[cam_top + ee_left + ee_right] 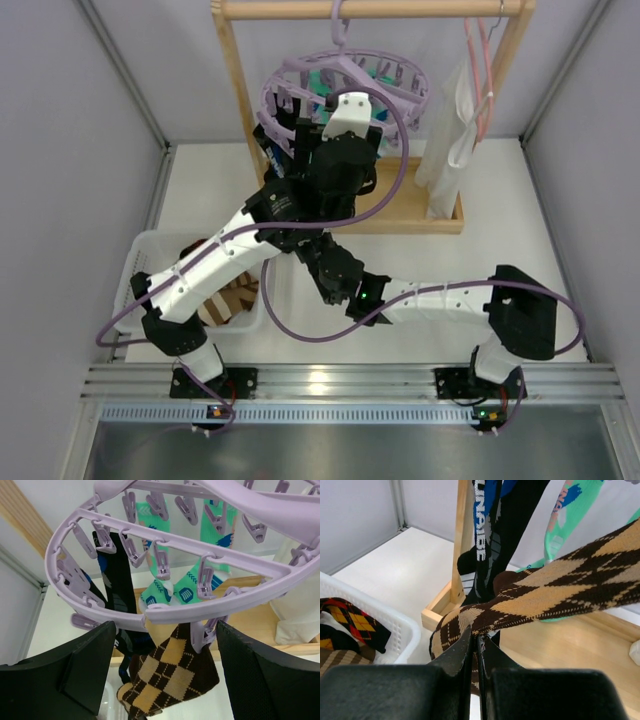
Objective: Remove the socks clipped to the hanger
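White basket [402, 630] at the near-left edge of the bench [545, 215] holds patterned socks [350, 617]. Right claw [476, 638] pinches the brown-yellow argyle sock [560, 587]; left claw [165, 630] gapes wide under the hanger [240, 565].

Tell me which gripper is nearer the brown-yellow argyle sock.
Right. The right gripper is shut on the argyle sock at its free end; the left gripper is open, its fingers flanking the sock just below the hanger without touching.

Dense pegs [161, 562] around hanging socks [170, 672]
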Motion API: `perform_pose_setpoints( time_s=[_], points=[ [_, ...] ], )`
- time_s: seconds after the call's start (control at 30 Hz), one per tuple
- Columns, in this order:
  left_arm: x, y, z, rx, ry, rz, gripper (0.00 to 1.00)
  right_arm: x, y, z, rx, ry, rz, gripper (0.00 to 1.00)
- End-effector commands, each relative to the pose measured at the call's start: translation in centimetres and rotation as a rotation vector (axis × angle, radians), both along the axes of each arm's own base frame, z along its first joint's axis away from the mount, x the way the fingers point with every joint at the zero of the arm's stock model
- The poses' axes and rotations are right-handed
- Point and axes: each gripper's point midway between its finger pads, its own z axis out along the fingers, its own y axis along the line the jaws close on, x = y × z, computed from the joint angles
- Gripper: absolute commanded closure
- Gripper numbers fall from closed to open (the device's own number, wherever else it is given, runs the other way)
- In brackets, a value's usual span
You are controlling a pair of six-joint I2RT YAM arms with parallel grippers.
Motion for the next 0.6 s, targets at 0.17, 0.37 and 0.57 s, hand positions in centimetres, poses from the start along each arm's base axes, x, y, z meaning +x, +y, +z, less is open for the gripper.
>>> perform_pose_setpoints(
  time_s=[0.17, 0.37, 0.57],
  points=[
    [-4.1, 0.7, 1.6, 0.01, -0.06, 0.07, 0.11, -0.4, 2.1, 1.4, 0.0, -0.013, 0.025, 1.0],
    [-4.2, -0.4, 1.7, -0.004, -0.054, 0.028, 0.12, -0.6, 2.8, 1.0, -0.005, -0.01, 0.056, 1.0],
    [-2.2, -0.2, 0.8, 0.019, -0.04, 0.059, 0.17, -1.6, 3.4, 1.5, -0.024, -0.035, 0.089, 1.0]
  ],
)
